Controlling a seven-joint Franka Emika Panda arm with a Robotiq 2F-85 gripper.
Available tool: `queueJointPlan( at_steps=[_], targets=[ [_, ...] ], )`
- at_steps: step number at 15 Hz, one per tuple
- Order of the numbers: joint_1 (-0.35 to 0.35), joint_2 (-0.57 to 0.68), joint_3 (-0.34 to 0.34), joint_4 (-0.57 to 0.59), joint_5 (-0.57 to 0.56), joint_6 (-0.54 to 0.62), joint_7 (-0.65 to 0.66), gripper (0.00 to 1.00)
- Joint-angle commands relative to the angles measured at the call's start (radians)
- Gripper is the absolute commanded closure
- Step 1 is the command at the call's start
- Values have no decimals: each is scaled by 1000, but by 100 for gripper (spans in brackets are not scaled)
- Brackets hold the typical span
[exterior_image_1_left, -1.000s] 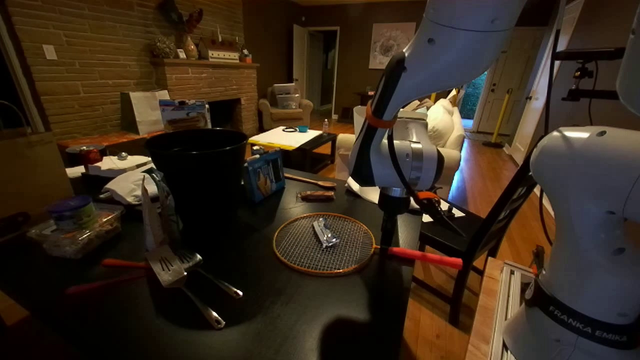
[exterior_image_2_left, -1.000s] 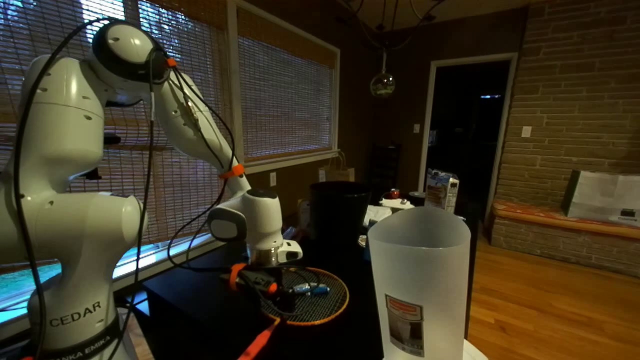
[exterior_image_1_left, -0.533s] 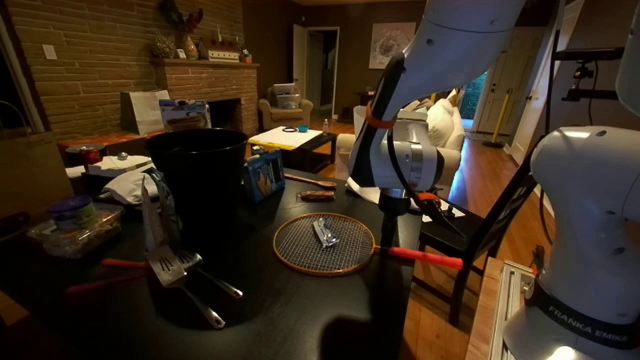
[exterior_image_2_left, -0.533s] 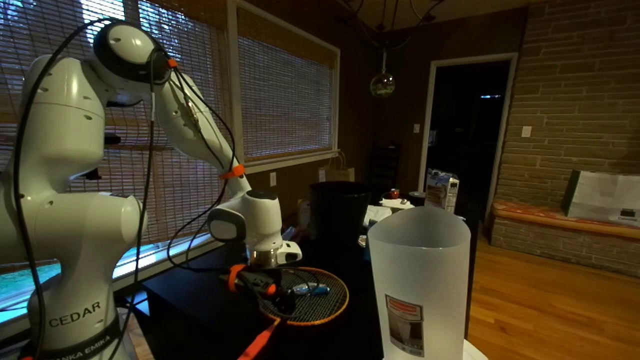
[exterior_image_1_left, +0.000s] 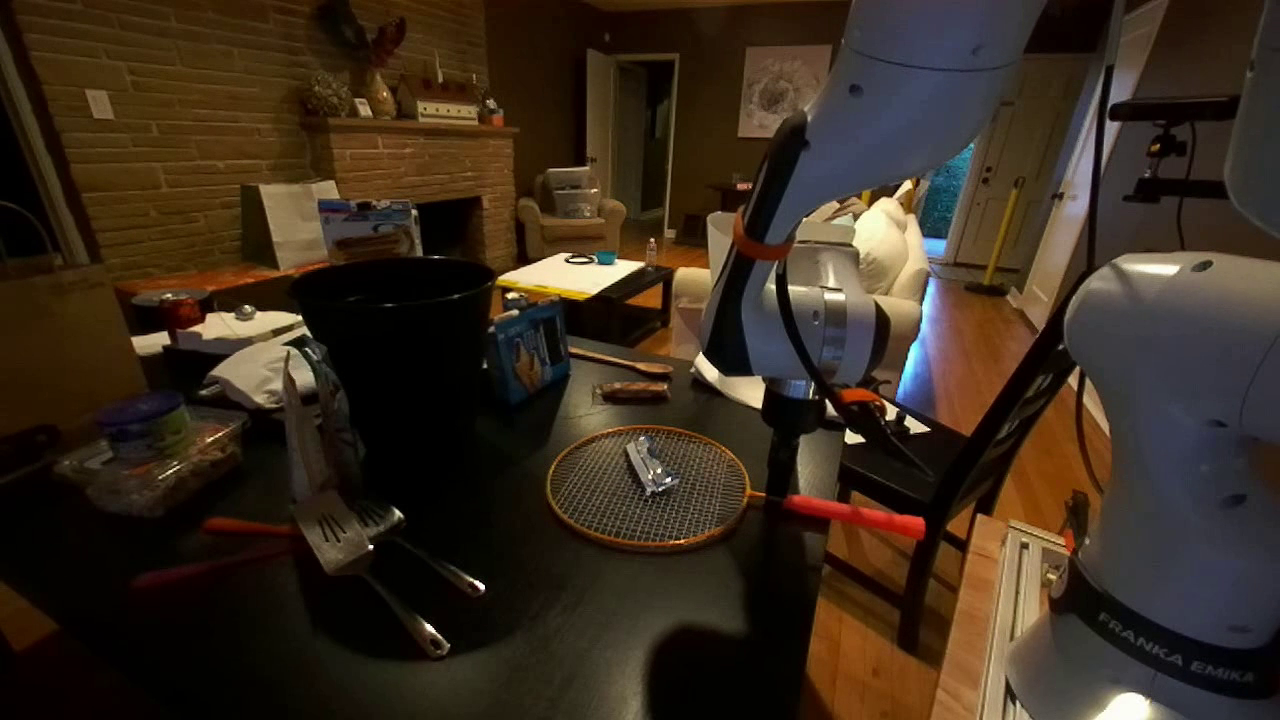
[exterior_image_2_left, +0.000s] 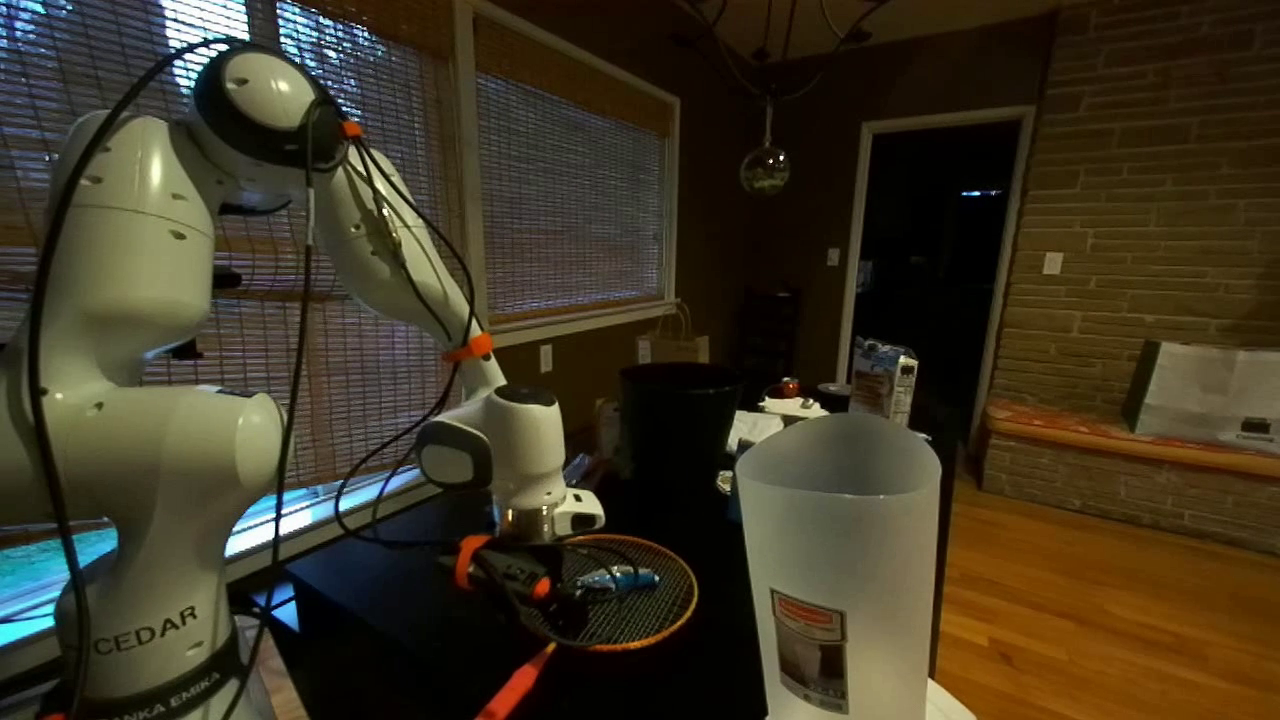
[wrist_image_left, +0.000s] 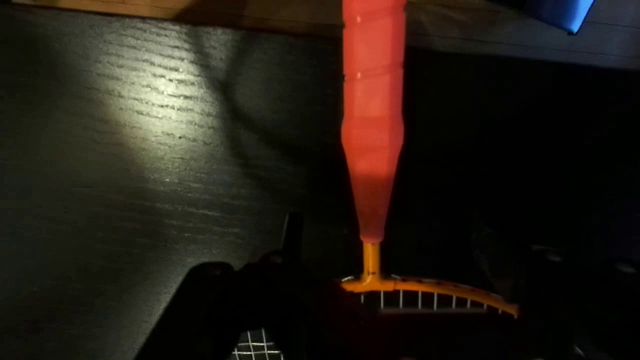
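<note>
At the left of a dark table (exterior_image_1_left: 590, 620), a clear plastic container (exterior_image_1_left: 120, 492) is being shown in an exterior view, with a purple-lidded tub (exterior_image_1_left: 150, 430) on or in it. Next, two metal spatulas (exterior_image_1_left: 338, 545) are being seen near a tall black bin (exterior_image_1_left: 395, 370), which is being flanked on its right by a blue box (exterior_image_1_left: 530, 352). Farther right, a wooden spoon (exterior_image_1_left: 645, 367) is being seen just behind a wrapped brown bar (exterior_image_1_left: 632, 391). Nearer the camera, a silver packet (exterior_image_1_left: 652, 467) is being borne by the strings of an orange-framed racket (exterior_image_1_left: 700, 500), which is being supported by the table, its red handle (exterior_image_1_left: 855, 515) projecting rightward past the edge. At the racket's throat, the gripper (exterior_image_1_left: 780, 488) is being pointed downward; in the wrist view its fingers (wrist_image_left: 295, 235) are being held well apart, the racket's shaft between them. Nothing is being gripped as far as can be seen; whether the racket is being touched cannot be told. At the right, a black chair (exterior_image_1_left: 950, 485) is being partly overlapped by the handle.
</note>
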Motion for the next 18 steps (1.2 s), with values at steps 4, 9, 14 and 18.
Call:
queueJointPlan(
  at_steps=[4,9,14,18],
  targets=[
    [-60,-5,59,0,54,14,-45,11],
    [-93,0,106,8,103,19,-72,25],
    [-121,8,137,23,152,23,-108,66],
    [-140,11,157,30,181,32,-136,92]
  ],
)
